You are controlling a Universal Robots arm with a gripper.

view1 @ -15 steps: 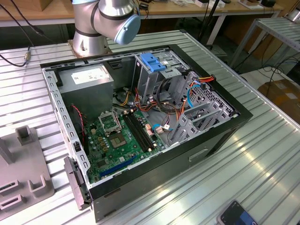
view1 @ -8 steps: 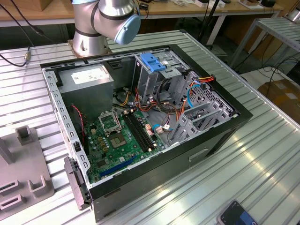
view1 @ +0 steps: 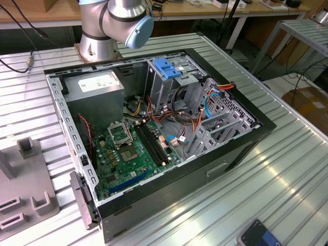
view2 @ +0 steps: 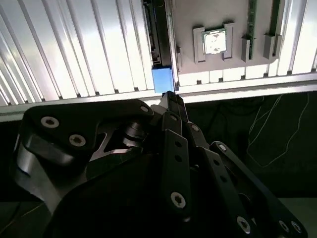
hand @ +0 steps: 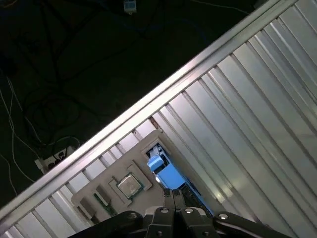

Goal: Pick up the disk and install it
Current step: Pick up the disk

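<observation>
tool [view2: 170, 97] was closed, fingers together on nothing i could see, tips just beside the blue end of the disk [view2: 162, 79]; it stood on edge in the grey tray [view2: 208, 12] on the surface [view2: 74, 49].

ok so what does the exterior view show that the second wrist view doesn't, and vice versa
Exterior view: the open computer case with its motherboard, grey power supply and blue-handled drive cage, plus the arm's base. Second wrist view: the gripper, fingers together, its tip beside the blue rail end of the disk, and a processor chip in a grey tray. Both: the slatted metal table.
</observation>
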